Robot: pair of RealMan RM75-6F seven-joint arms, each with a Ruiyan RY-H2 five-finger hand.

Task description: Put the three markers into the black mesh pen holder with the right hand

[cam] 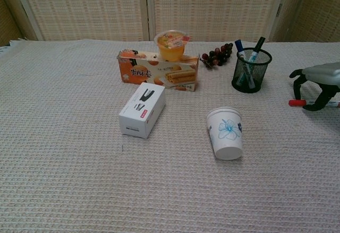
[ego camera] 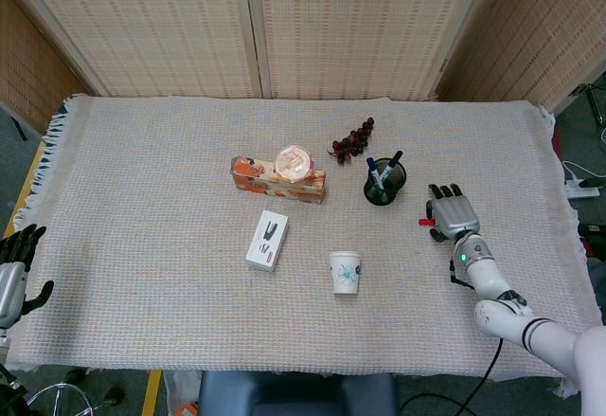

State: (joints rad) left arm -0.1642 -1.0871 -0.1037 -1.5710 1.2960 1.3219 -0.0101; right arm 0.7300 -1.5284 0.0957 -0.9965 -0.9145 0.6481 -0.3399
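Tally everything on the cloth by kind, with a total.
Markers: 3 (two in the holder, red one under the right hand)
Pen holder: 1
Paper cup: 1
Boxes: 2 (white, orange)
Jelly cup: 1
Grape bunch: 1
Total: 9
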